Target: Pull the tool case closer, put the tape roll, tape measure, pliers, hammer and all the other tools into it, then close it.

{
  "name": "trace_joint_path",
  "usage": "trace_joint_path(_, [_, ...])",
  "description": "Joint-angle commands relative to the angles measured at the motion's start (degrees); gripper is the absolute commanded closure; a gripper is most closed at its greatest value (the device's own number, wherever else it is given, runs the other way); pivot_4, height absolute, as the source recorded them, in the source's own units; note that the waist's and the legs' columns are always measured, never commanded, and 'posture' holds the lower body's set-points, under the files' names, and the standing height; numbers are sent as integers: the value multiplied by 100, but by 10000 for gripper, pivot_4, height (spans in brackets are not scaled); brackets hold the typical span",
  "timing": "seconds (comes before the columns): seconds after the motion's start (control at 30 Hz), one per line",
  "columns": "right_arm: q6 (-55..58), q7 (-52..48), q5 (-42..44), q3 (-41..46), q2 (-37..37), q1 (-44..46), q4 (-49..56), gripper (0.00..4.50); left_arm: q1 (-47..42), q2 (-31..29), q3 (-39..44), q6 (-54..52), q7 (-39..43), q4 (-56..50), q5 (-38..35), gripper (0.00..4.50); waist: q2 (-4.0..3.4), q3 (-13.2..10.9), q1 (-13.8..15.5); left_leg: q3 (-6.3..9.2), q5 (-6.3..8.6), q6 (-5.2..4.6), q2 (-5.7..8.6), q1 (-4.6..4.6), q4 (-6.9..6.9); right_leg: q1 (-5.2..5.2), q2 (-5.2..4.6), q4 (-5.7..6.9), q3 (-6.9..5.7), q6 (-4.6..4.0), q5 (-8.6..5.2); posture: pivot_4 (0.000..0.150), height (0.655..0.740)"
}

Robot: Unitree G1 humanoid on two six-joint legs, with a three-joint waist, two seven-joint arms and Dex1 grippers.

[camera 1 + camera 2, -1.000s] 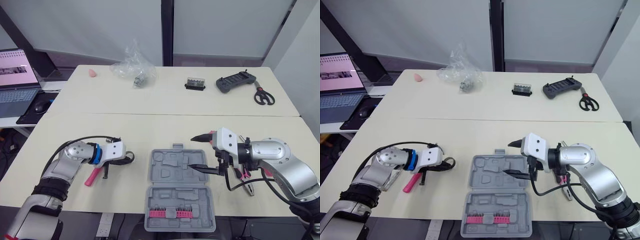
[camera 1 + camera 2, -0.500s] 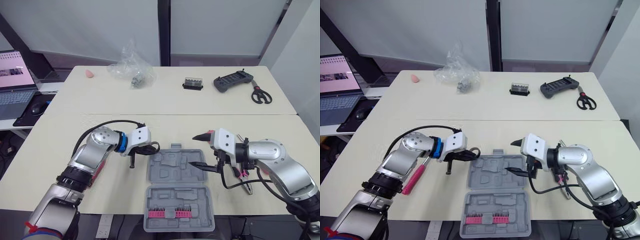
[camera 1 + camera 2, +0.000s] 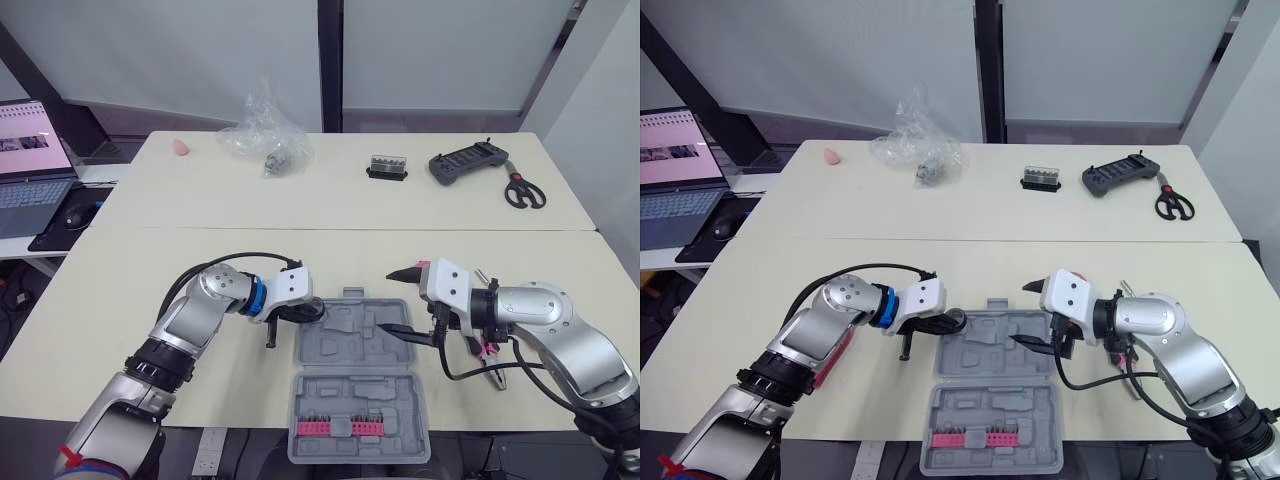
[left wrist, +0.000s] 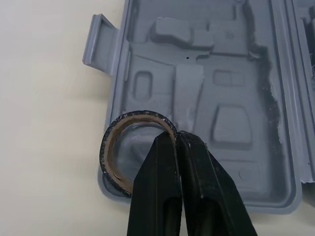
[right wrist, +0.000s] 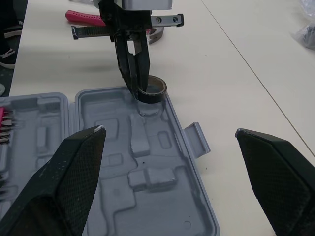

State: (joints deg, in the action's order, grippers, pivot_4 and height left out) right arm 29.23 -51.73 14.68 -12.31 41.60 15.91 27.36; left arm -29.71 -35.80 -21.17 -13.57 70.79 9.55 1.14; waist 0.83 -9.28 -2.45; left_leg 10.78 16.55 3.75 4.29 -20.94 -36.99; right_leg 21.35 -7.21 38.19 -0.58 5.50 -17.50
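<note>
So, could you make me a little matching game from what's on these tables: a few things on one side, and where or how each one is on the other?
Things:
1. tape roll
2. scissors
3. pink screwdriver bits
4. right claw

Places or states:
a. at the right end of the far table
b. open, at the right side of the tool case
c. pinched in the left claw, at the case's left edge
d. lined up in the near half of the case

Pairs: 1-c, 2-a, 3-d, 4-b.
</note>
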Motion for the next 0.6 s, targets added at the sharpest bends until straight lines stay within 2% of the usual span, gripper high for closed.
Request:
trace_joint_path(0.03, [13,54,40,159,37,-23,255,0,-7,-8,-50,-60,-2,-166,40,44839,0,0,9,-1,0,0,0,0,0,0,0,0,0,0,0,1500,7400])
trace_joint_path(0.6, [83,151,29,157,25,35,243,0,-118,172,-142,-102,-31,163,164,44839,0,0,31,-1,0,0,0,0,-1,-1,0,-1,1,0,0,1500,7400])
